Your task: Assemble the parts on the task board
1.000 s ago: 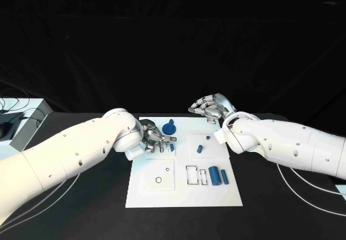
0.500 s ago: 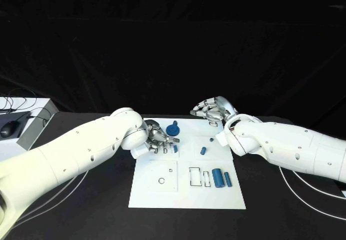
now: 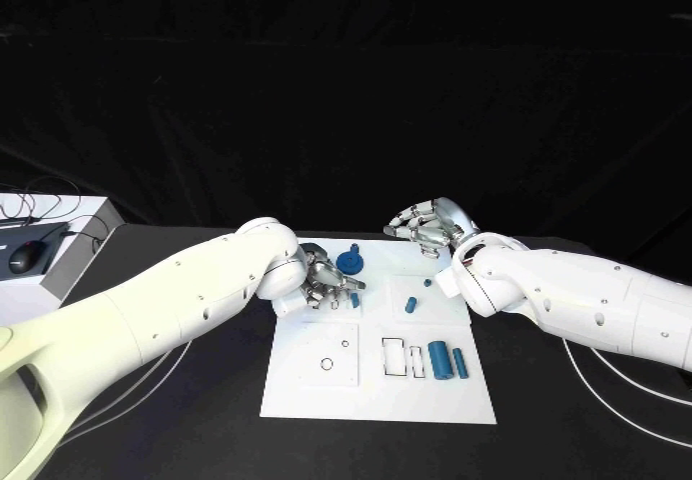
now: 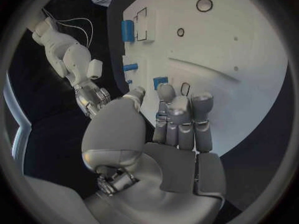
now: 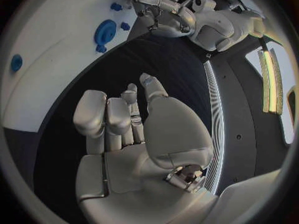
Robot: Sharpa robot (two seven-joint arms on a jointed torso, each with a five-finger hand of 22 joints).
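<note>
The left hand (image 3: 329, 285) is hovering over the upper left part of the white task board (image 3: 378, 400), fingers loosely curled and holding nothing that I can see; over the last second it has barely moved along the board, only sinking slightly, near the blue round disc-shaped part (image 3: 351, 262), which is lying just beyond its fingertips. A small blue part (image 4: 160, 81) is sitting right in front of those fingers in the left wrist view, so the hand is probably lining up for a pick there. The right hand (image 3: 428, 225) is staying raised past the board's far right corner, fingers bent and empty, well apart from the parts. The short blue peg (image 3: 411, 304) and the two blue cylinders (image 3: 447, 362) beside the rectangular slots are lying loose, so the assembly is looking barely begun.
</note>
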